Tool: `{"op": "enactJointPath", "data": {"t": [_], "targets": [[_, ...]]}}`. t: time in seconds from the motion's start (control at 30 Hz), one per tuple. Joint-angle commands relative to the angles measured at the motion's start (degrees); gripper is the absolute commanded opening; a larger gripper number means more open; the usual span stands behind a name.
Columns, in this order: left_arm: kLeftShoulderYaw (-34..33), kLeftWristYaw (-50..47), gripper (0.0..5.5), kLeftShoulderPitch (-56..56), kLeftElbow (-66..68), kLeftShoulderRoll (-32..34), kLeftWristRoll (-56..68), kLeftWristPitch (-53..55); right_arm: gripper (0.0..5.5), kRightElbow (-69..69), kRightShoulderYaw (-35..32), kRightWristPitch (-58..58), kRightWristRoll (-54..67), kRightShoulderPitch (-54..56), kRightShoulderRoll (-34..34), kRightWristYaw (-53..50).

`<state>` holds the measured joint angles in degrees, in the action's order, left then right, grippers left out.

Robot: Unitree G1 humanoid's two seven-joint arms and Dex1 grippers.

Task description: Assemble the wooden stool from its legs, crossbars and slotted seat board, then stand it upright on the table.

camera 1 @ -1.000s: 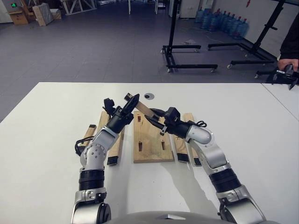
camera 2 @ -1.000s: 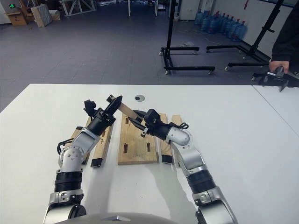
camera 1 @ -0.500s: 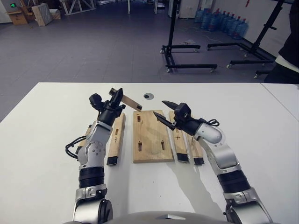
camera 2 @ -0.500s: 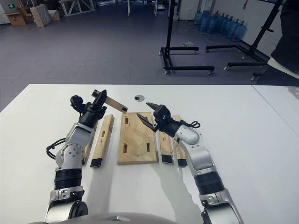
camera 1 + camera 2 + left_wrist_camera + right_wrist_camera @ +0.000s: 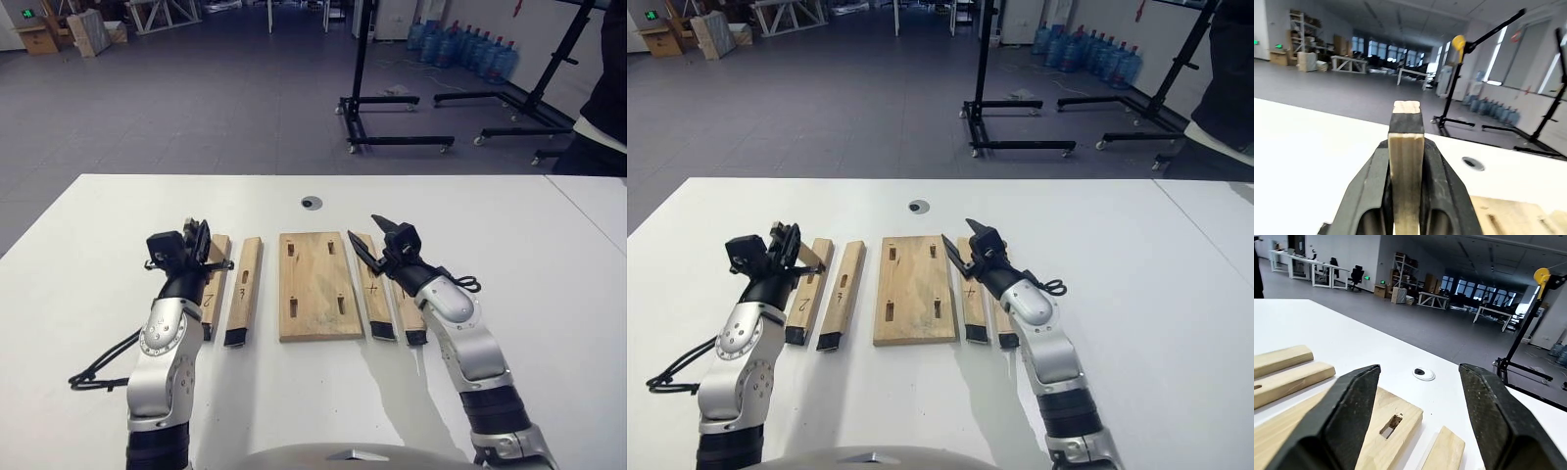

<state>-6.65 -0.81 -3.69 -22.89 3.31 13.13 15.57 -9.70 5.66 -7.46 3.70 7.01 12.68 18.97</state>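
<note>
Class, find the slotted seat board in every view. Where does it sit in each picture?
Left eye: seat board at centre, between the legs.
Right eye: seat board centre, slightly left.
Left wrist: probably the seat board, slotted wood beyond the left claw.
Right wrist: seat board framed between the open right claw's fingers.
Shared landmark: round table hole just past it.

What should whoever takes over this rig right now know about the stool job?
Left gripper: shut on a crossbar, held near the far ends of the left legs.
Right gripper: open, empty, above the far ends of the right legs.
Parts: seat board flat on the table, two legs lying flat on each side.
Done: nothing joined yet.
Left: fit legs and crossbars into the slots, then stand the stool upright.
</note>
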Motion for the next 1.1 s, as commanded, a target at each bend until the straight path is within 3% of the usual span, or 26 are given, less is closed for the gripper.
{"op": "enactJointPath", "data": {"t": [0.03, 0.3, 1.1], "targets": [[-1.0, -0.7, 0.37, -0.7, 0.8, 0.7, -1.4, 0.6, 2.93, -1.4, 0.6, -0.8, -1.0, -0.3, -1.5, -2.0], [-3.9, 0.4, 0.37, 3.5, 5.1, 1.9, -0.2, 1.5, 2.93, -0.4, 1.2, 0.3, -1.6, -0.8, -2.9, -3.4], [-3.1, 1.6, 0.37, 5.9, 11.9, 3.4, -3.5, -0.6, 2.93, 1.2, 1.0, 1.2, -1.7, 0.6, -2.8, -2.9]]}}
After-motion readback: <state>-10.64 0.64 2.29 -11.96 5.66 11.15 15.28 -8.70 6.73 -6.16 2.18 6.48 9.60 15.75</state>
